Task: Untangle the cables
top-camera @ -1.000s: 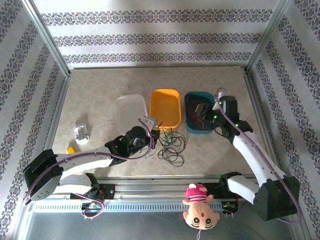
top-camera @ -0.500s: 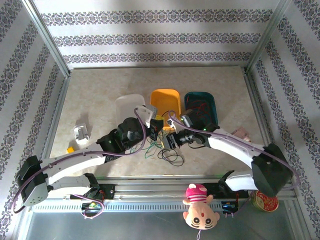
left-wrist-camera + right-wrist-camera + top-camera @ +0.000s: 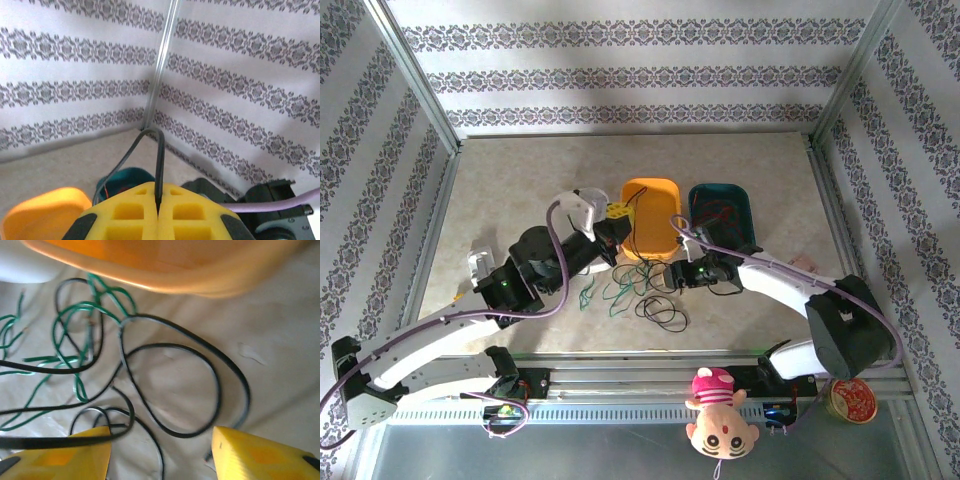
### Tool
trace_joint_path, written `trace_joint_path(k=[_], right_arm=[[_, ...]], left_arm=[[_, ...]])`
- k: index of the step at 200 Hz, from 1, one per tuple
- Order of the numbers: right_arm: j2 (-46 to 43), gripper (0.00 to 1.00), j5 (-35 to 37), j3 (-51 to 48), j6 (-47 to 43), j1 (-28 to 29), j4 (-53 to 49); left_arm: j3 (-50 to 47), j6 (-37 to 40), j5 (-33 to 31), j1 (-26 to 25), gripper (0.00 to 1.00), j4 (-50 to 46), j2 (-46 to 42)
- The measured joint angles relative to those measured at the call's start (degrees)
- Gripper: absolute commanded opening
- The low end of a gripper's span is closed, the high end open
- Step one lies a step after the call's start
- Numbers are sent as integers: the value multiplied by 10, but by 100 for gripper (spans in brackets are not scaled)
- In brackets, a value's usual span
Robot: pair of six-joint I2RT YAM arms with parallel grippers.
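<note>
Cables in black and green lie in a loose tangle on the table, directly beneath the right gripper and below and to the side of the left gripper. The left gripper is pressed together on a black cable, which rises from between its fingers and bends over. We judge it is held raised like this so that one strand is lifted away from the heap and its crossings show. The right gripper hangs low over the tangle with its fingers apart and nothing between them. Wide black loops lie between and ahead of its fingers, a green cable twists further ahead to one side, and one black strand crosses just in front of one finger. We think the fingers are spread to close on a loop and draw it the other way. Beyond the right gripper stands an orange tray, its rim just past the cables, and a teal tray beside it holds a thin red wire
</note>
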Motion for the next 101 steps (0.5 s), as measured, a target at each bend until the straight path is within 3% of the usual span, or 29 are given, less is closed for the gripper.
trace_joint_path(k=[54,101], right_arm=[[-122,57,8,-27,24,-8,36],[-168,57,-28,-28,21,-11,71]], left_arm=[[16,43,-14,0,0,13,19],[71,61,34,0,0,11,36]])
